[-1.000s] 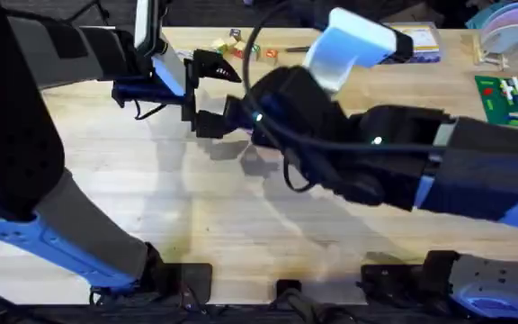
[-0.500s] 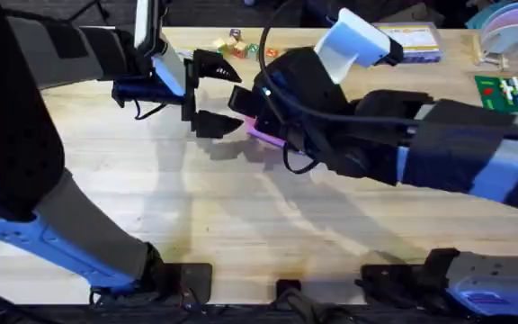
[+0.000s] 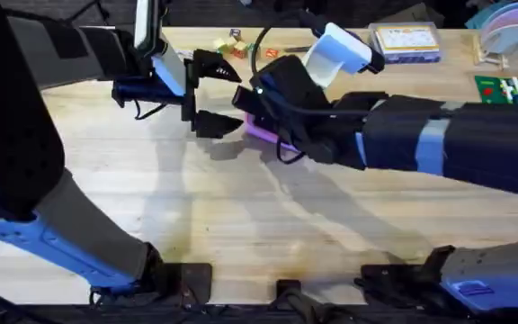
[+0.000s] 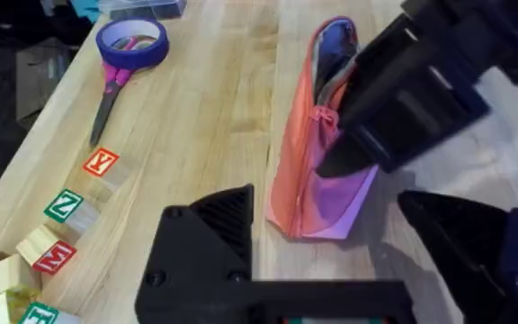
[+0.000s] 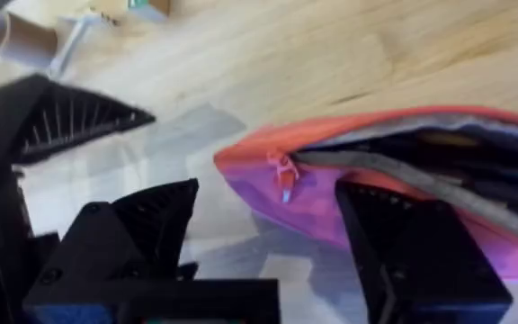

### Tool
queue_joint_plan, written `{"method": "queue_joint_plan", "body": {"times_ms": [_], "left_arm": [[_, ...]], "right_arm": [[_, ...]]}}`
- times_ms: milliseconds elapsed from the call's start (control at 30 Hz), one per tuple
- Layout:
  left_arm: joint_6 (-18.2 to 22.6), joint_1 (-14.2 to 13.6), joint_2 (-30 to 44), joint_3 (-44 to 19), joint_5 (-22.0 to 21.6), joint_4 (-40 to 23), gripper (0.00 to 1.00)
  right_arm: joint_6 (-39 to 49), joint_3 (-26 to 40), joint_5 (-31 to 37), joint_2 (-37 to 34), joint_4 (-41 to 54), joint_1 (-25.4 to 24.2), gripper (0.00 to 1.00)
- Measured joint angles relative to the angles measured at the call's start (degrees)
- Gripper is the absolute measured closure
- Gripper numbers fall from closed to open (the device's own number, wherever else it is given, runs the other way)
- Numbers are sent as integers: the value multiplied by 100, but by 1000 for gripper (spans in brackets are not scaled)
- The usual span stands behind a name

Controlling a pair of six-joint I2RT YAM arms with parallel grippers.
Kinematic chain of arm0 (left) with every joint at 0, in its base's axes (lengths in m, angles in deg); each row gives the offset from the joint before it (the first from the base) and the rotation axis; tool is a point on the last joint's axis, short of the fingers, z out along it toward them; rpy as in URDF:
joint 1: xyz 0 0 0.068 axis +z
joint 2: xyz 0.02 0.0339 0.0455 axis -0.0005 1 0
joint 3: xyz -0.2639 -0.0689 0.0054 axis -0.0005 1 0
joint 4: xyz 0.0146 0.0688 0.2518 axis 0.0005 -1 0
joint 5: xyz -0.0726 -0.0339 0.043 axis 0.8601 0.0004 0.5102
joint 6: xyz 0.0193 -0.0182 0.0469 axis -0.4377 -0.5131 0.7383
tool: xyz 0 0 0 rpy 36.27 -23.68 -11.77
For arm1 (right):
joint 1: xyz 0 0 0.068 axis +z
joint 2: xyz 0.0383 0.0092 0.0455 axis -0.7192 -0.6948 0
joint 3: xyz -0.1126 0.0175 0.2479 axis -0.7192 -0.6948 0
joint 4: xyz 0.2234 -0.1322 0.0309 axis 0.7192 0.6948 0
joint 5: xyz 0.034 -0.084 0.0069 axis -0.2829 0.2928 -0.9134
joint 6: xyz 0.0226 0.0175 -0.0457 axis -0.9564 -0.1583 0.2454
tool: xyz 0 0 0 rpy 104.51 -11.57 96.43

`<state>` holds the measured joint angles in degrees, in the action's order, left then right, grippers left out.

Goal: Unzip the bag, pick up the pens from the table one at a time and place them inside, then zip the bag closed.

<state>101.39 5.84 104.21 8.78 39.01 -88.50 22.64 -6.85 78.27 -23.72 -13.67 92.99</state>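
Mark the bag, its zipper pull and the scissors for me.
bag (image 4: 317, 171), left wrist view, on its pink side panel.
zipper pull (image 5: 285, 171), right wrist view, on the tab.
scissors (image 4: 131, 43), left wrist view, on the purple handle loop.

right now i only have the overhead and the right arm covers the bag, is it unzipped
Observer: Yes. In the left wrist view the bag gapes open along its top.
Operator: where's the zipper pull
Observer: At the bag's end. The pull sits just ahead of the right gripper's open fingers.
Operator: anything inside
Observer: The right wrist view shows dark shapes inside. I can't tell what they are.
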Motion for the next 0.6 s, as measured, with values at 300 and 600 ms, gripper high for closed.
{"method": "queue_joint_plan", "body": {"times_ms": [300, 600], "left_arm": [[0, 0, 0, 0, 0, 0, 7], [0, 0, 0, -1, 0, 0, 7]], "right_arm": [[33, 0, -59, -28, -118, -277, 284], [132, 13, -77, -28, -61, -284, 684]]}}
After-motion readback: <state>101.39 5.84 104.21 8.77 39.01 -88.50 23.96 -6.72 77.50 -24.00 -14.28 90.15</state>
